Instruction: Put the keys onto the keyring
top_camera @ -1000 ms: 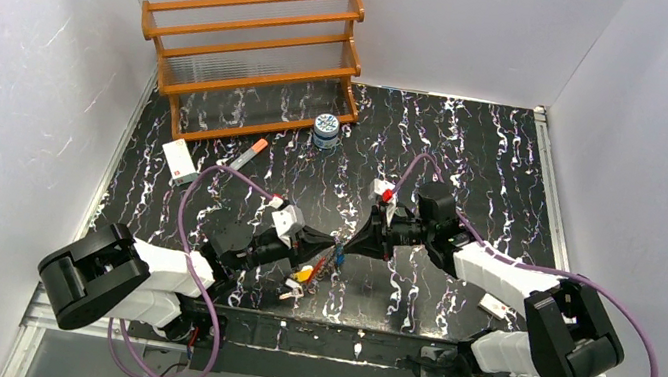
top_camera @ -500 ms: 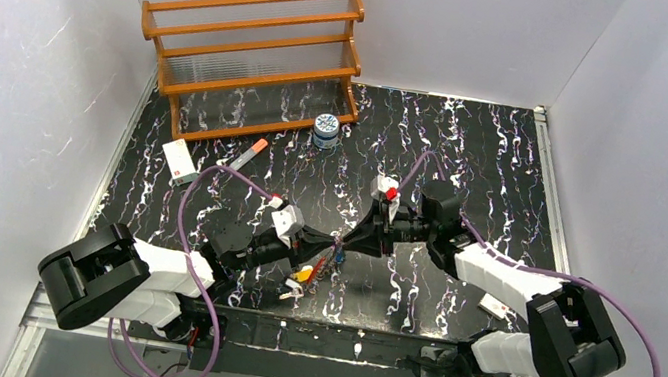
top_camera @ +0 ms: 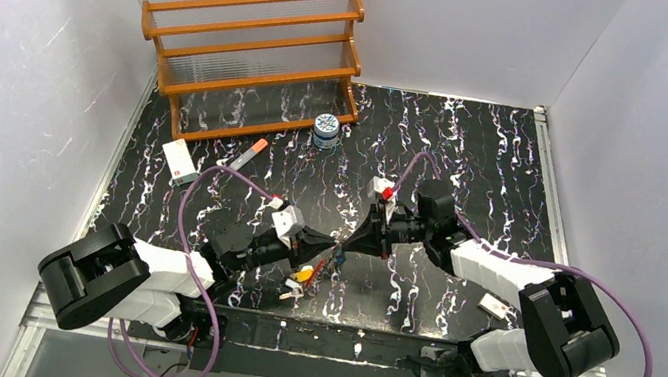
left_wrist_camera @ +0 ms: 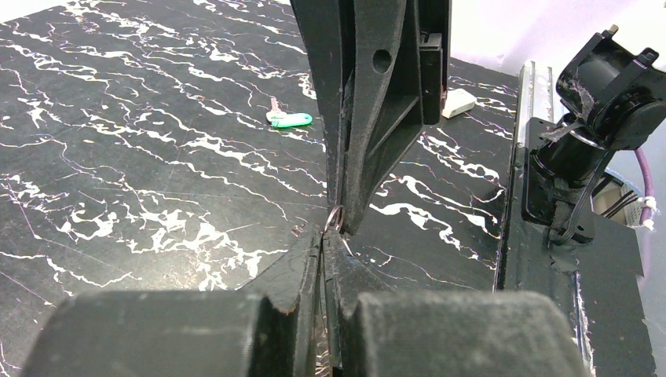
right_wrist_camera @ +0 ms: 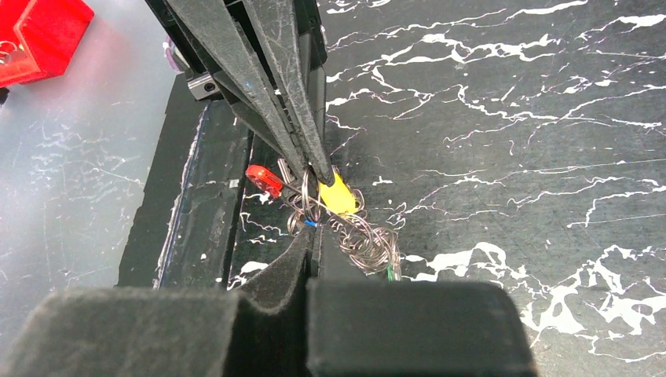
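Two pairs of fingers meet tip to tip. Your left fingers point(left_wrist_camera: 297, 271) are pressed together, pinching the keyring point(left_wrist_camera: 334, 219). Your right fingers point(right_wrist_camera: 292, 255) are also pressed together right at it, but it is unclear whether they grip anything. The red key point(right_wrist_camera: 263, 179) and yellow key point(right_wrist_camera: 339, 196) hang touching the keyring, while the green key point(left_wrist_camera: 289, 120) lies on the surface point(left_wrist_camera: 118, 157), well apart from it. If you pull the arms unevenly, the thin wire could slip free and drop everything.
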Robot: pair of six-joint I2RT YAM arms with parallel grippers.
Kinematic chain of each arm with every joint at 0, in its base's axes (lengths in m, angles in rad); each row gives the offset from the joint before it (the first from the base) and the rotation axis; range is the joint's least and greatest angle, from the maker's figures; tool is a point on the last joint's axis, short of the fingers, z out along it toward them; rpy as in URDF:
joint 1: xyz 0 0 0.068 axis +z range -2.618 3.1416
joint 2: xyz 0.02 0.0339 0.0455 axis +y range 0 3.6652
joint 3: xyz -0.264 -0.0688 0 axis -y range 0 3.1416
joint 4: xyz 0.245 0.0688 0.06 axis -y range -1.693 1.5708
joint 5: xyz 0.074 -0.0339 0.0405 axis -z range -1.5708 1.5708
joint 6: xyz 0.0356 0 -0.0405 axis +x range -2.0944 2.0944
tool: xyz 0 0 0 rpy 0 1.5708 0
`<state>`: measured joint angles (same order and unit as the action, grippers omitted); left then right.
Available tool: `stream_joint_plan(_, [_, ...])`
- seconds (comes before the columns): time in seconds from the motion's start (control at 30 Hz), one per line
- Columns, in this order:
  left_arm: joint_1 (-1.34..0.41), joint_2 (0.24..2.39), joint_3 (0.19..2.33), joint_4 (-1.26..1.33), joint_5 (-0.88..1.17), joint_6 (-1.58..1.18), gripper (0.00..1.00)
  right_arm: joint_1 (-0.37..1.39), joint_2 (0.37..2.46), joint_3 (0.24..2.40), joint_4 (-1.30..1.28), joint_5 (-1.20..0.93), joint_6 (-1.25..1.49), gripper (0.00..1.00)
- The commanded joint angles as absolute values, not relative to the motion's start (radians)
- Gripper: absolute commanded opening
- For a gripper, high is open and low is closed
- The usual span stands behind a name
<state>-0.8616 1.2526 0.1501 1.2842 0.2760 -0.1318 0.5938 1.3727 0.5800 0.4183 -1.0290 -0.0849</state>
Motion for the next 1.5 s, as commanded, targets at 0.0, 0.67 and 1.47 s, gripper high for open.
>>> stream_joint_plan(0.0, [-0.865,1.228,0.144,1.346,0.261,-0.13,0.0,0.592,1.399,0.622,0.409,-1.053,-0.106,0.01])
stream_joint_plan(0.67, [-0.866,1.23,0.143,1.356,0.272,-0.139,0.0,0.639,1.423,0.656,0.38,-0.902,-0.099,0.26])
stream_joint_plan(1.47, [-0.865,1.248,0.16,1.356,0.285,-0.129,0.0,0.64,1.3,0.623,0.406,-0.925,-0.138,0.35])
